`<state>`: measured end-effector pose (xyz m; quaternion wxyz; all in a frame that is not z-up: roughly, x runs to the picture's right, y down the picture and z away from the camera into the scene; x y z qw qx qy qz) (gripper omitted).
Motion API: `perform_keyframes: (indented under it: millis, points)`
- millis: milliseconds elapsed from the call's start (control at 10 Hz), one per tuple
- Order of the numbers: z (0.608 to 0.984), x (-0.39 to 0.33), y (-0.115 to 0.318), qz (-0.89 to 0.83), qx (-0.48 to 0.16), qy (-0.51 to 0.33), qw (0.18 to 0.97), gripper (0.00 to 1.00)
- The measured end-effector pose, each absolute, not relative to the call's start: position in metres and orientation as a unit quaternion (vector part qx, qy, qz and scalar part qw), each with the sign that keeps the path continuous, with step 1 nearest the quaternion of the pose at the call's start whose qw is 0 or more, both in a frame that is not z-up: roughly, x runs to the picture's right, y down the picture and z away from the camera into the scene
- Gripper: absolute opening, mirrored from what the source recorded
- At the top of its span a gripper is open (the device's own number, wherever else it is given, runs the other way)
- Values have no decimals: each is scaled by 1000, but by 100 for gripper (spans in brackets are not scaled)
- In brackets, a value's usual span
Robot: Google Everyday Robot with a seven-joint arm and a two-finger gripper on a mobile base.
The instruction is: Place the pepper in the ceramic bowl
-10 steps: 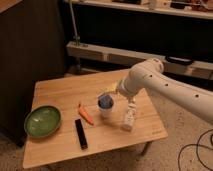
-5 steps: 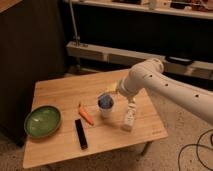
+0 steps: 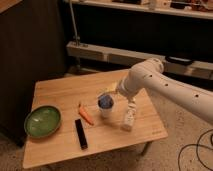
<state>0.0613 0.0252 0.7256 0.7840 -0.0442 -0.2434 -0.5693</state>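
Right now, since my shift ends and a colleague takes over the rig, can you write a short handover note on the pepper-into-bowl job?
Tool: high over the right part of the table, just right of the white cup, and not at the pepper.
Pepper: lying on the table left of the cup, near the far end of the black bar.
Ceramic bowl: at the table's left front, empty.
Done: nothing yet; the pepper is not grasped.
Left: bring the tool across past the cup to the pepper, grasp it, carry it left and release it in the bowl.
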Motion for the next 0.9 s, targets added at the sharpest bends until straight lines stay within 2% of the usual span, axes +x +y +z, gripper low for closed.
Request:
perform_keyframes:
  millis: [600,900]
  points:
    - [722,52,20,-581,-31,-240,777,80]
    - [704,5,-10,-638,9,-228,735,80]
